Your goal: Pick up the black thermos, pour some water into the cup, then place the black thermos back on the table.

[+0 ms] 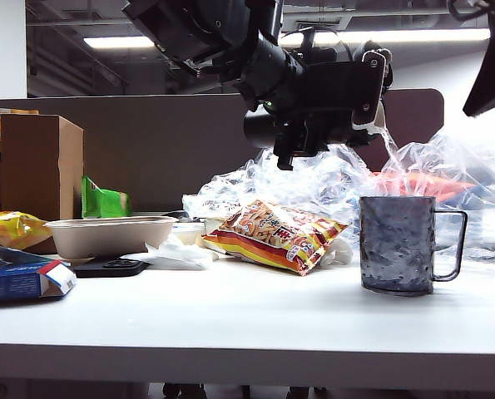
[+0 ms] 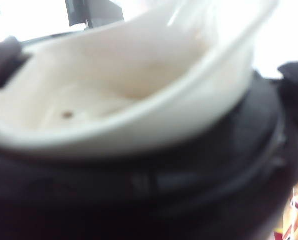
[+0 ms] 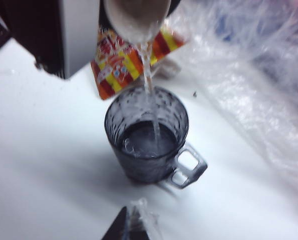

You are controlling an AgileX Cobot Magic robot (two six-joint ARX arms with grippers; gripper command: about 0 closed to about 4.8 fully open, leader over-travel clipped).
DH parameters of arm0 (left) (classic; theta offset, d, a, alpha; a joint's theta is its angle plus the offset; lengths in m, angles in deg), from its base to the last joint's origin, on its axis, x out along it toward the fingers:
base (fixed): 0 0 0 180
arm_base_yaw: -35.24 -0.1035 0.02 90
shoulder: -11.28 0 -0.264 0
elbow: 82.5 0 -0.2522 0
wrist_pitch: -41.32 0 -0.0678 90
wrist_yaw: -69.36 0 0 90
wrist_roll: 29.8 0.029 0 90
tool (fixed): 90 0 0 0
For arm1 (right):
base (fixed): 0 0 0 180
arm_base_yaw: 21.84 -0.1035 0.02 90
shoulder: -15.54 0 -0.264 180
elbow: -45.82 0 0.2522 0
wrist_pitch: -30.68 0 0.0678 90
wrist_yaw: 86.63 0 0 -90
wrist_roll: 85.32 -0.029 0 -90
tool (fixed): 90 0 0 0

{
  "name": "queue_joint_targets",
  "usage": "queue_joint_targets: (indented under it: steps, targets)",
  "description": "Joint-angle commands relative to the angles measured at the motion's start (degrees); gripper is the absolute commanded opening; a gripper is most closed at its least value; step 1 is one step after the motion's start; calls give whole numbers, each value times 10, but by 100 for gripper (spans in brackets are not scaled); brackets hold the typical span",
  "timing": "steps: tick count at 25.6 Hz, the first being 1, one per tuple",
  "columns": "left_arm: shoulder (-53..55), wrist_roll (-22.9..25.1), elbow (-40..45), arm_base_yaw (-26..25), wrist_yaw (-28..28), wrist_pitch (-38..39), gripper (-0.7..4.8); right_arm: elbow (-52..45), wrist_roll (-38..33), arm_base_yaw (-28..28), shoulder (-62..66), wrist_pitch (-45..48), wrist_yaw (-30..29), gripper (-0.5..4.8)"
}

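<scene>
My left gripper (image 1: 314, 116) is shut on the black thermos (image 1: 259, 129) and holds it tipped nearly level high above the table (image 1: 230, 320). A thin stream of water runs from its pale spout (image 1: 372, 116) down into the cup (image 1: 397, 245), a grey-blue dimpled mug with its handle to the right. In the left wrist view the spout (image 2: 138, 90) and black body (image 2: 138, 200) fill the frame and hide the jaws. From the right wrist view I see the cup (image 3: 146, 135) partly filled, the stream falling in, and my right gripper (image 3: 131, 227) shut, hovering in front of the cup.
A striped snack bag (image 1: 272, 235) lies left of the cup, with crumpled clear plastic bags (image 1: 447, 174) behind. Further left are a pale paper bowl (image 1: 106, 235), a flat black object (image 1: 110, 266), a blue box (image 1: 18, 278) and a cardboard box (image 1: 39, 166). A brown partition (image 1: 172, 141) closes the back.
</scene>
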Motion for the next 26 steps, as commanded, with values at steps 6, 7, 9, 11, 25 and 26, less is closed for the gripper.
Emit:
queue_joint_targets:
  steps: [6, 7, 9, 11, 25, 26]
  targets:
    - [-8, 84, -7, 1, 3, -28, -5, -1, 2, -1, -2, -4, -15, -2]
    - [-8, 92, -7, 1, 3, -28, -5, -1, 2, -1, -2, -5, -15, -2]
    - [-8, 113, -7, 1, 3, -28, -5, -1, 2, -1, -2, -5, -18, -2]
    - [-8, 120, -7, 1, 3, -28, -5, -1, 2, -1, -2, -7, -17, -2]
    - [-8, 159, -7, 1, 2, -35, -5, -1, 2, -1, -2, -21, -17, -2]
    - [-8, 159, -7, 1, 3, -37, -5, -1, 2, -1, -2, -21, -17, -2]
